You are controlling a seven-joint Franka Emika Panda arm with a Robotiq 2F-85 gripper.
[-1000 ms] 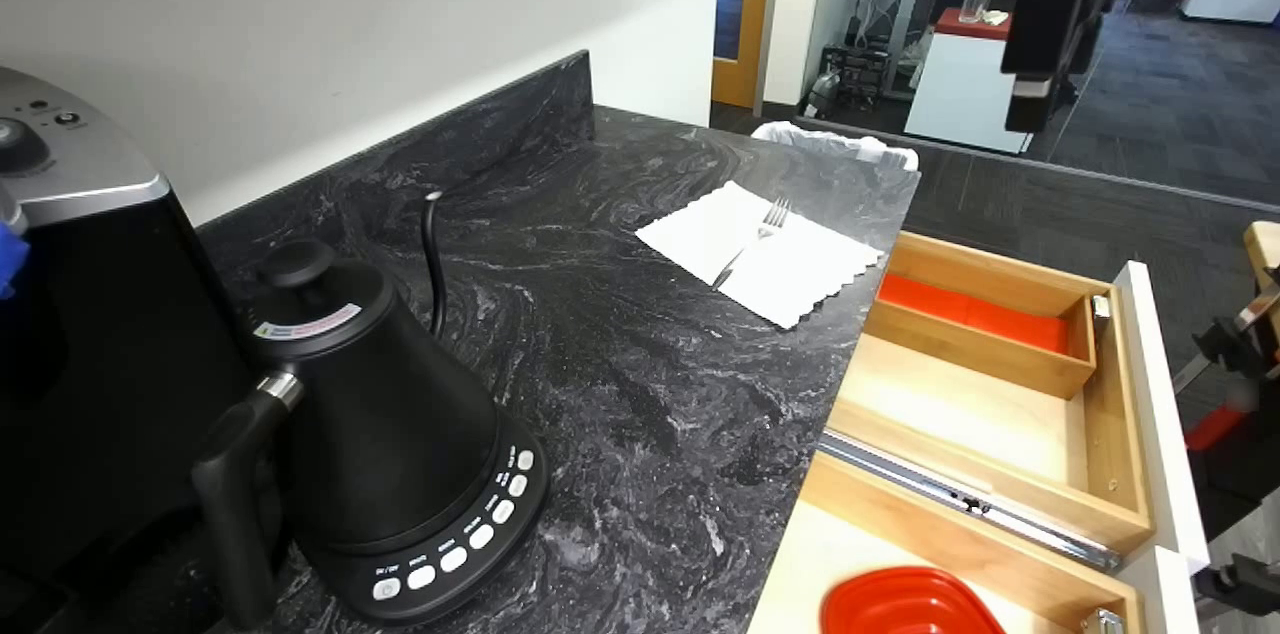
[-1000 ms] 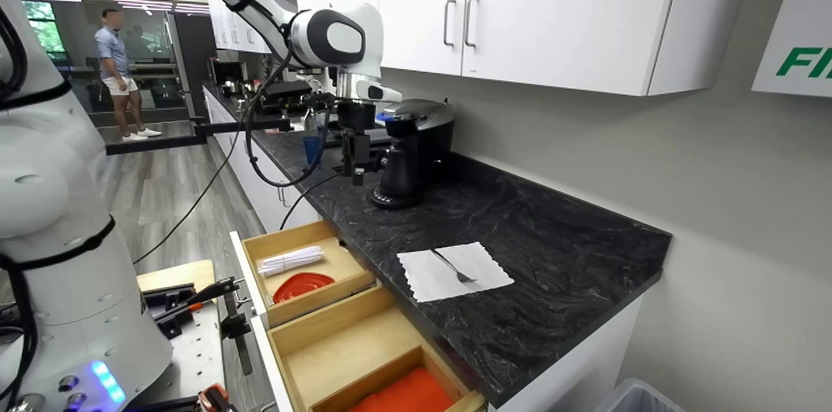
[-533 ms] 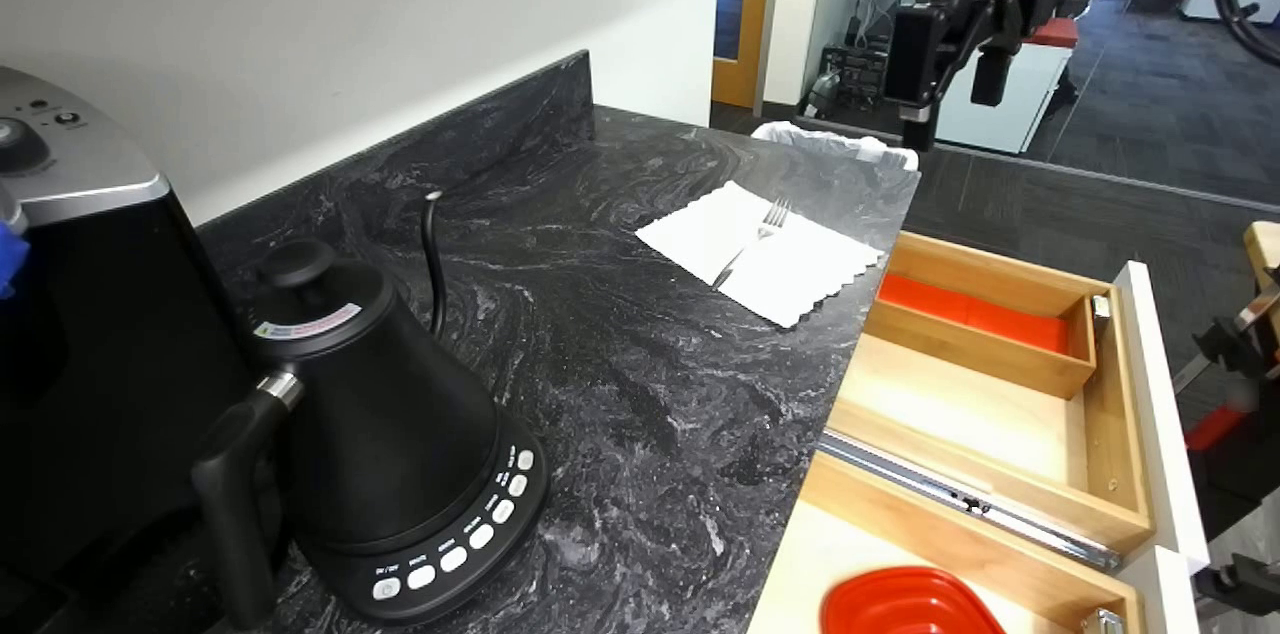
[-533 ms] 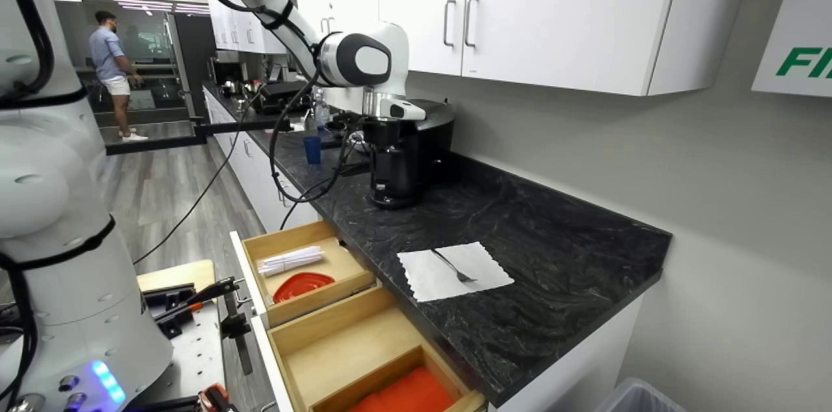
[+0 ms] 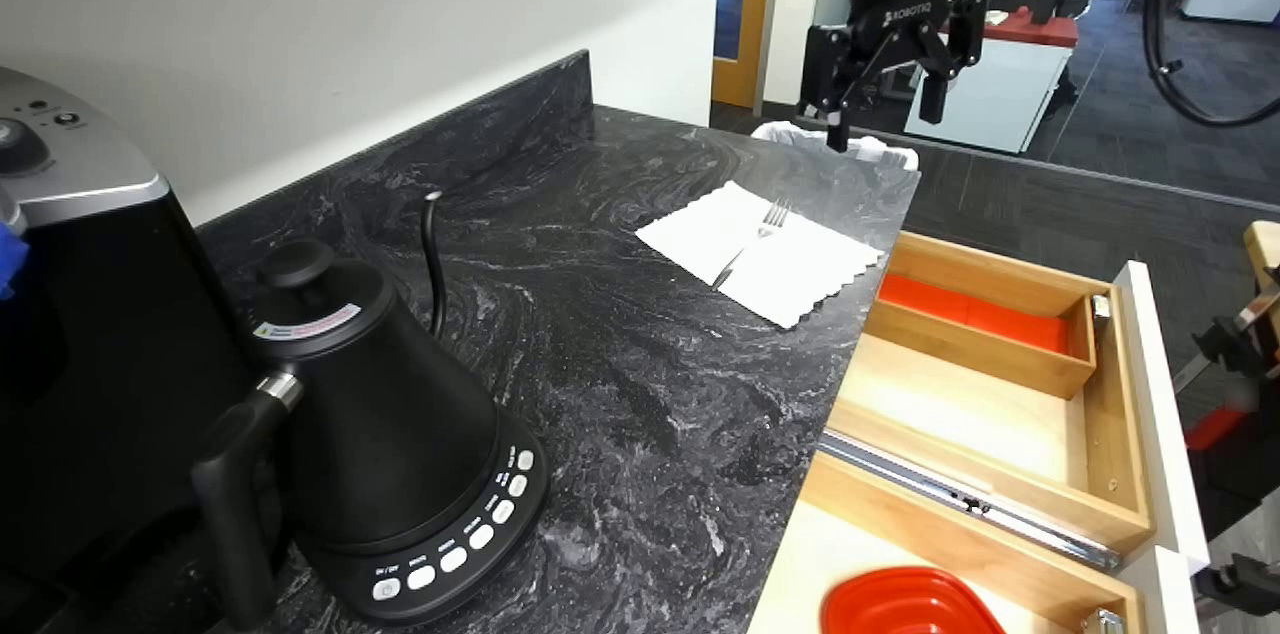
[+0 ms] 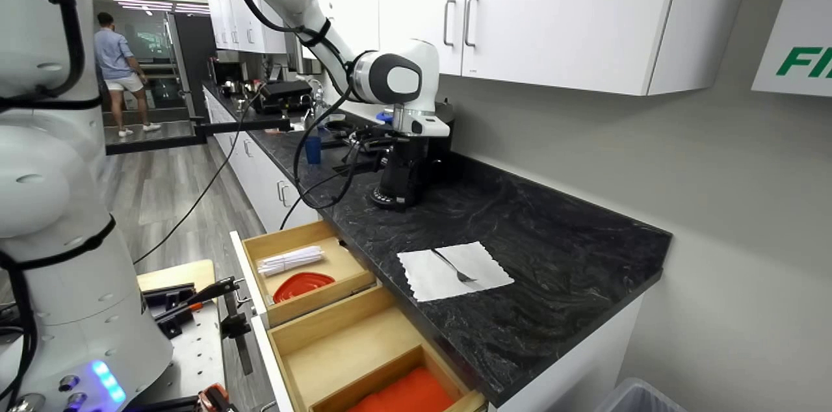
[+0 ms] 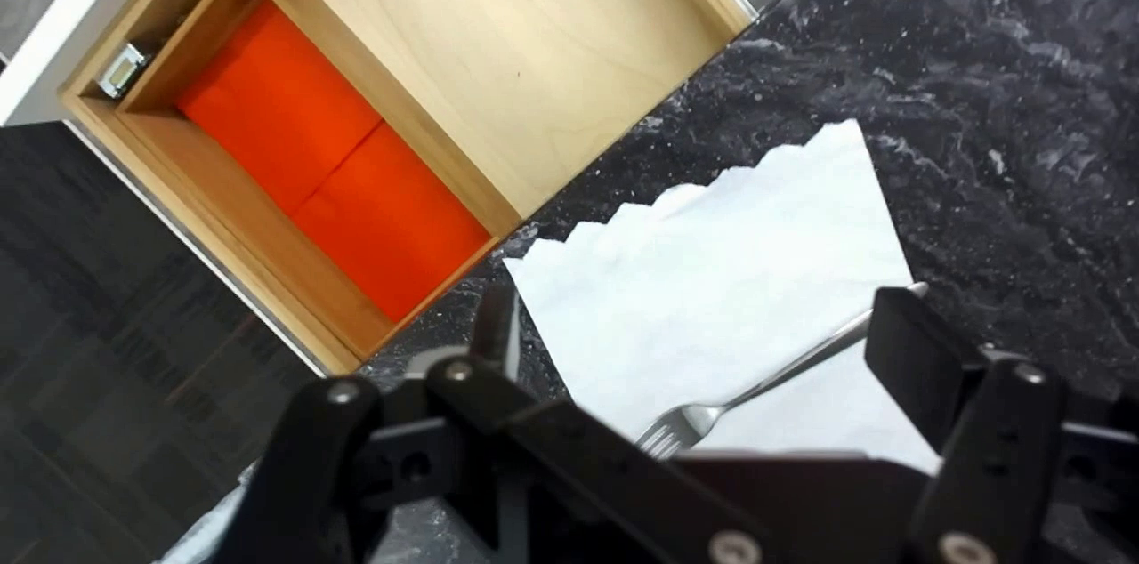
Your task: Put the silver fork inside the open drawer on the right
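One silver fork (image 7: 783, 374) lies on a white napkin (image 5: 805, 269) on a dark kitchen counter (image 5: 640, 414), its tines aimed toward the counter's end, away from the black kettle (image 5: 400, 414). The fork's long axis slants to the counter's front edge, running closer to along it than across; the handle's tip reaches the napkin's border. A corner of the napkin sits near that front edge, just beside the open drawer (image 5: 965, 409), whose broad pale compartment (image 7: 534, 57) lies exposed next to a narrower one with an orange-red lining (image 7: 294, 119). A stretch of counter runs between napkin and kettle. Raised above the counter, the gripper (image 5: 885, 121) hangs with its fingers (image 7: 921, 364) spread wide, apart from the fork.
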